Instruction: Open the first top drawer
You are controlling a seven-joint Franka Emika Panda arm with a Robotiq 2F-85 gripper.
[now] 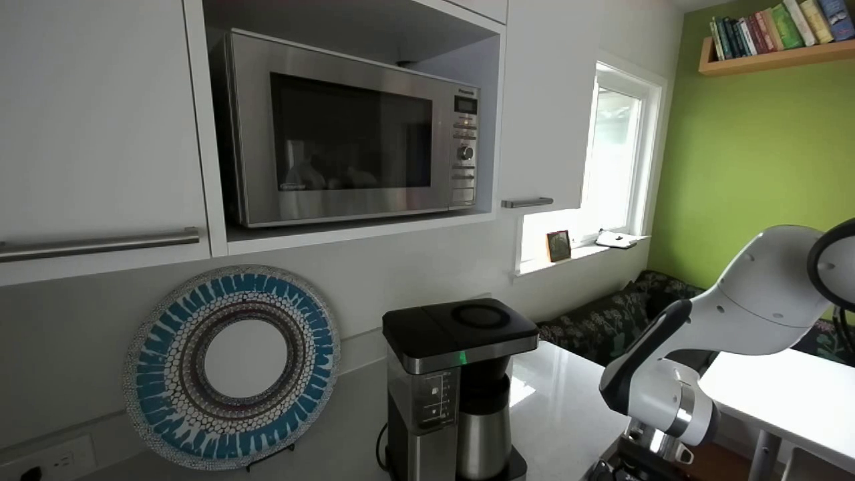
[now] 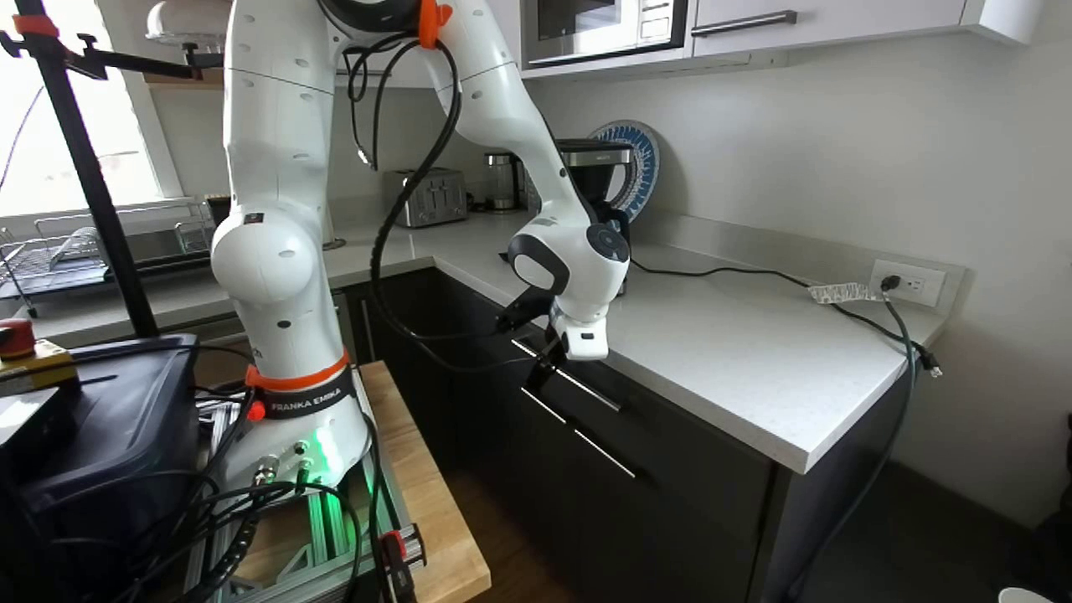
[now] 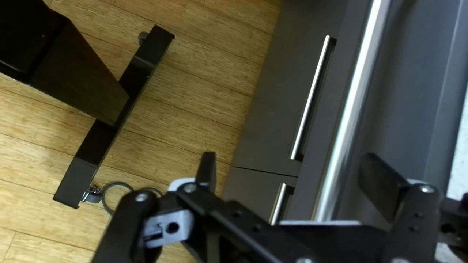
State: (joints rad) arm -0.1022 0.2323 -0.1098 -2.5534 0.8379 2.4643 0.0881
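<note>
The top drawer [image 2: 678,419] is a dark grey front just under the white countertop; it looks shut. Its long silver bar handle [image 2: 586,388] shows in an exterior view and runs diagonally through the wrist view [image 3: 353,102]. My gripper [image 3: 289,159] is open, one finger to each side of the handle in the wrist view, with nothing held. Whether the fingers reach the handle's depth is unclear. In an exterior view the gripper [image 2: 540,356] points down at the handle, beside the counter edge, partly hidden by the wrist. The gripper [image 1: 641,461] is cut off at the bottom in an exterior view.
Two lower doors carry shorter bar handles [image 3: 312,98], close below the drawer. The countertop edge [image 2: 712,402] overhangs beside the wrist. A coffee maker [image 1: 447,374] stands on the counter behind the arm. A black stand foot [image 3: 113,117] is on the wooden floor.
</note>
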